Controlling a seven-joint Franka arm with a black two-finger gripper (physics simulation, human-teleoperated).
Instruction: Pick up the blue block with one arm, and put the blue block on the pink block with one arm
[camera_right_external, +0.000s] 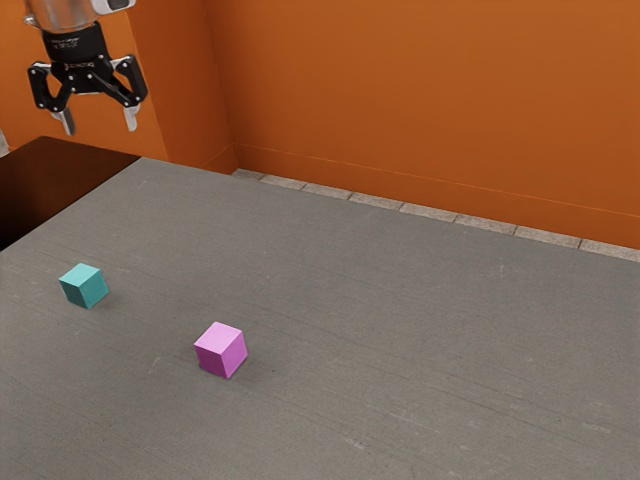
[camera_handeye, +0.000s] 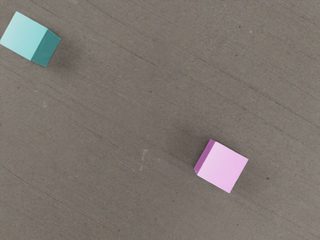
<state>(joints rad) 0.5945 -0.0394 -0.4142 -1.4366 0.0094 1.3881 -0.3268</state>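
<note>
Claw (camera_right_external: 98, 122) hangs high above the far corner of the worktop (camera_right_external: 420, 330), at the exterior view's left. Fingers are spread wide with nothing between them. Reads as a start pose: clear of both blocks, with the hand camera looking down on the pair at once.

Blue block (camera_right_external: 83, 285), more teal than blue, sits flat on the worktop near the exterior view's left edge, well below the claw. Pink block (camera_right_external: 220, 349) also sits flat, well apart from the blue one, further toward the exterior view's right and nearer that camera. From the hand camera, blue block (camera_handeye: 30, 39) and pink block (camera_handeye: 221, 165) are turned at about the same angle, with open surface between them.

Both lie loose on the bare surface, not in any tray or bin.

Pick not started, by my read. Next move likely needs a descent onto the blue block with the wrist turned to square up to its faces. Otherwise the fingers may catch the corners and nudge it.
</note>
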